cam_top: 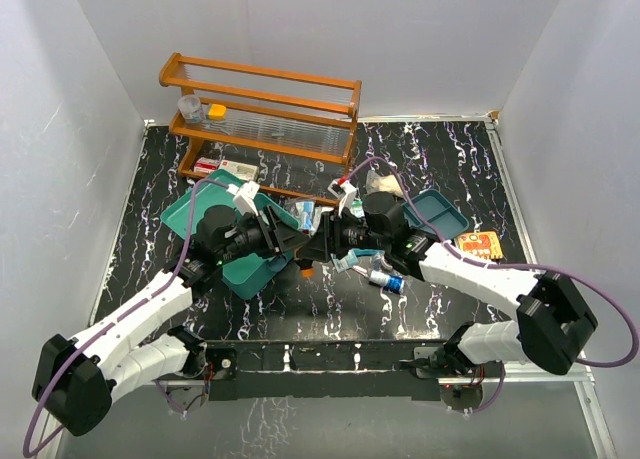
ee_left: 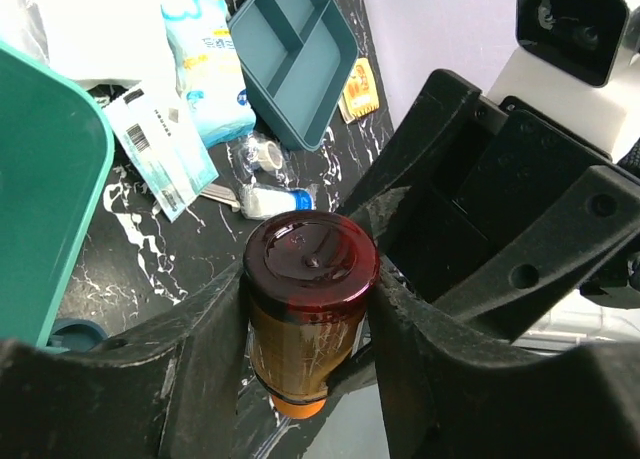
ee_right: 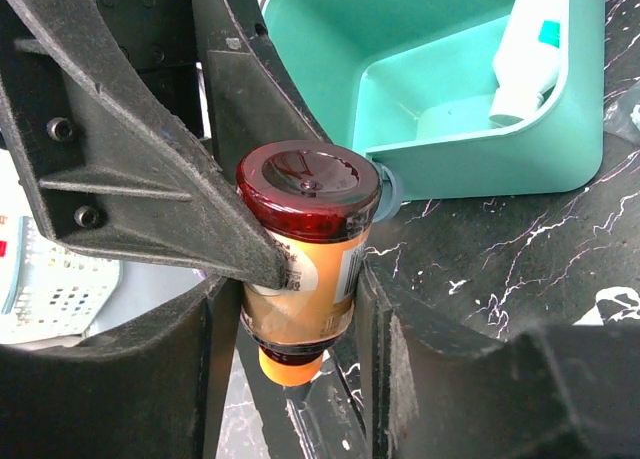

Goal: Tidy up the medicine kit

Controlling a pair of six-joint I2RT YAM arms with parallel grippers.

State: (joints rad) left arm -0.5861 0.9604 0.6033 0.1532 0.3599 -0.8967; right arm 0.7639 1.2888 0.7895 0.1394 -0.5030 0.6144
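Jointly, left pincer [ee_left: 308,301], right pincer [ee_right: 297,311] clamped on amber bottle [ee_right: 300,194]

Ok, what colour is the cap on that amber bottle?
Orange. The cap is at the bottle's lower end and shows best in the right wrist view.

Setting: robot test cell in a lab. White panel walls [cam_top: 70,109] enclose a black marbled tabletop [cam_top: 450,149] on three sides. Left arm [cam_top: 135,319] and right arm [cam_top: 480,274] sit bolted to a metal rail [cam_top: 330,377] at the near edge, purple cables [cam_top: 372,160] looping off both.
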